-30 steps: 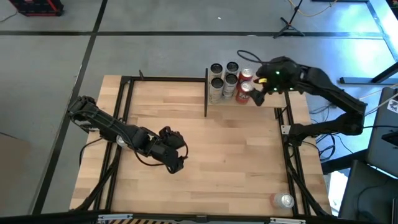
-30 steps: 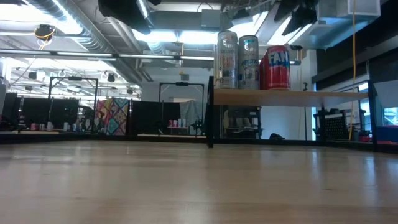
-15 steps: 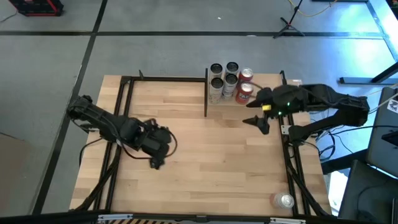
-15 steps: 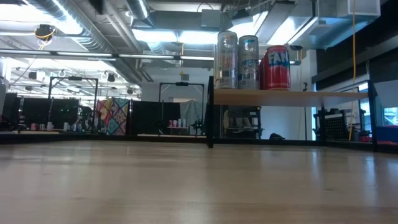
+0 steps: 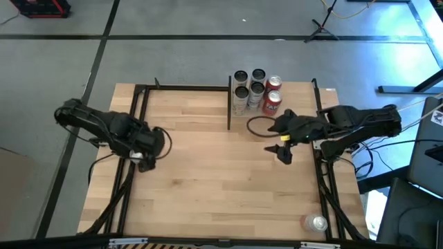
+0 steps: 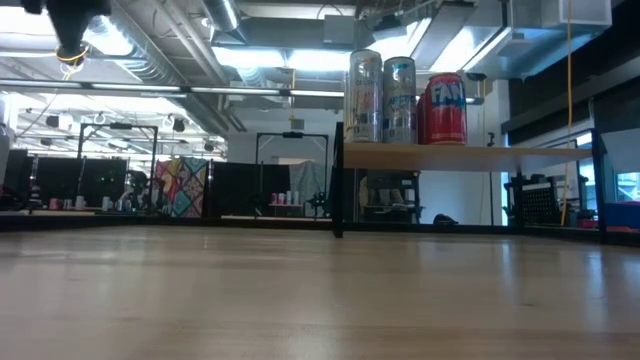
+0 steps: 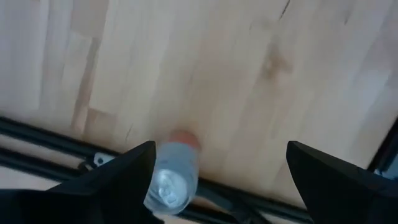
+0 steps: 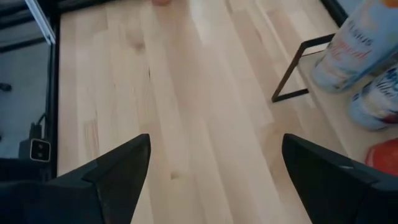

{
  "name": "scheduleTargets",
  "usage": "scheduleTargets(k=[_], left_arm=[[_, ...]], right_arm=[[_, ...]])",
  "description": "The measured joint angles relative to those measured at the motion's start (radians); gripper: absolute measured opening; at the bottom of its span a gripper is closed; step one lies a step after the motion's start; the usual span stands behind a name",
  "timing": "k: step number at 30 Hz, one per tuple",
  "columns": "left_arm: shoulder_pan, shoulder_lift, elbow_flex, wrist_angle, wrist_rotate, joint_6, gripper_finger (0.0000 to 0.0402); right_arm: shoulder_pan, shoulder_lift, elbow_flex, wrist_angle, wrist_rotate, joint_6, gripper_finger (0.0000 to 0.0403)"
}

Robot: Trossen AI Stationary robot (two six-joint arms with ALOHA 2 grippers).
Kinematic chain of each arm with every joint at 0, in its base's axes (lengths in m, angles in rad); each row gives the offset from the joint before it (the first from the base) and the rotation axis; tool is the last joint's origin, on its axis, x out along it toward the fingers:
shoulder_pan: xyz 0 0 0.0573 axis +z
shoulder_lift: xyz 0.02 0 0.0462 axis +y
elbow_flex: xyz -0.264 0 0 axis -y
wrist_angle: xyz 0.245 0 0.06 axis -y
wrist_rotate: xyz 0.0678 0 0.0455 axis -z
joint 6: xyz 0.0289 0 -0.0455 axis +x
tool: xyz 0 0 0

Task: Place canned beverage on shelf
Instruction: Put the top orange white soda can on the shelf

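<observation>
Right now your right gripper hangs over the right side of the table, near the shelf but clear of it, with its fingers spread wide and nothing between them. From its wrist camera you look past both dark fingers at bare wood, with the shelf's black post and several cans at the far corner of the picture.

Your left gripper sits at the table's left edge, above the black frame rail, fingers also spread and holding nothing. Its wrist camera shows a silver-topped can standing low between the fingers, by the frame rail; you cannot tell from that picture whether it rests on the table or below it.

On the shelf at the table's far side, right of the middle, you have six cans standing upright: four silver cans toward the left and two red cans toward the right. At table height you see the silver ones and a red one side by side on the raised wooden panel.

One more silver can stands at the table's near right corner, inside the frame, well apart from both grippers.
</observation>
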Motion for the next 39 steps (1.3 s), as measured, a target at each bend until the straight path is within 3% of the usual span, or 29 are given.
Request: scheduleTargets(k=[6, 18, 31, 39], left_arm=[[0.020, -0.098, -0.121, 0.003, 0.032, 0.044, 0.0352], [0.024, -0.124, -0.343, 0.006, 0.096, 0.308, 0.0352], [0.076, -0.224, -0.457, 0.004, 0.062, 0.338, 0.0352], [0.127, -0.221, -0.548, 0.004, 0.143, 0.393, 0.0352]], right_arm=[[-0.002, 0.012, -0.037, 0.007, 0.007, 0.009, 0.0351], [-0.002, 0.012, -0.141, 0.092, 0.006, 0.077, 0.0351], [-0.003, 0.012, -0.162, 0.183, 0.007, 0.078, 0.0351], [-0.003, 0.012, -0.162, 0.205, 0.016, 0.077, 0.0351]])
